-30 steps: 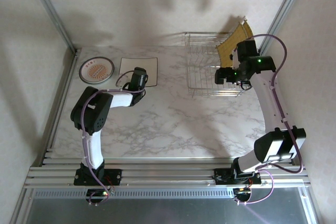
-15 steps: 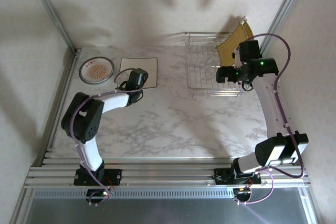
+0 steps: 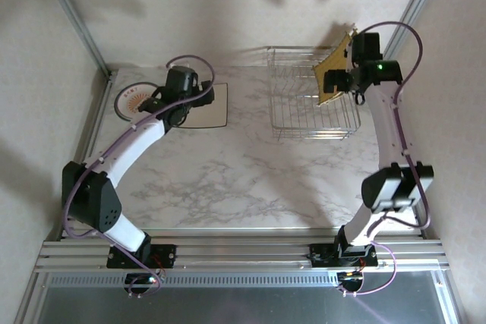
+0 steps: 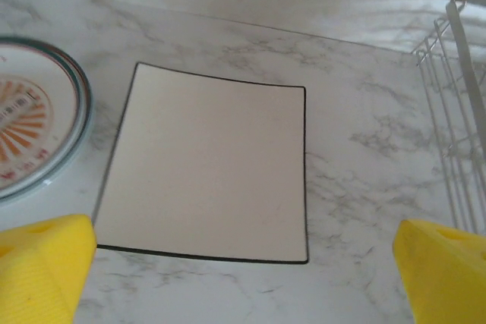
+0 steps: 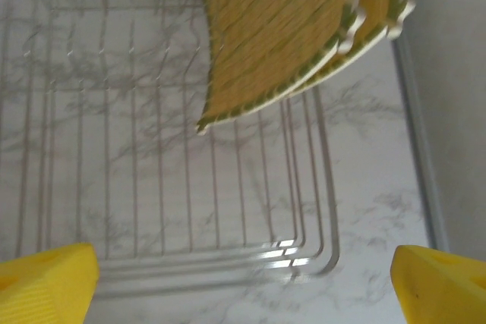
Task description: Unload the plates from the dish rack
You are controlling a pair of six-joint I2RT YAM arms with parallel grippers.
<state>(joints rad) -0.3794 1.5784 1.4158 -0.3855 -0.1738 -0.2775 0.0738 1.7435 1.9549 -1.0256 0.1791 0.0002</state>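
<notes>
the dish rack (image 3: pixel 313 108) stands at the far right of the marble table (image 3: pixel 250 180). striped yellow square plates (image 5: pixel 277 32) lean tilted in its far right corner, one behind another. a whitish square plate (image 4: pixel 205 172) lies flat on the table at far left, just beside a round plate (image 4: pixel 26 130) with an orange centre pattern. left gripper (image 4: pixel 243 278): over the near edge of the whitish square plate, fingers spread wide, holding nothing. right gripper (image 5: pixel 243 282): over the rack, by the yellow plates, fingers spread wide, holding nothing.
</notes>
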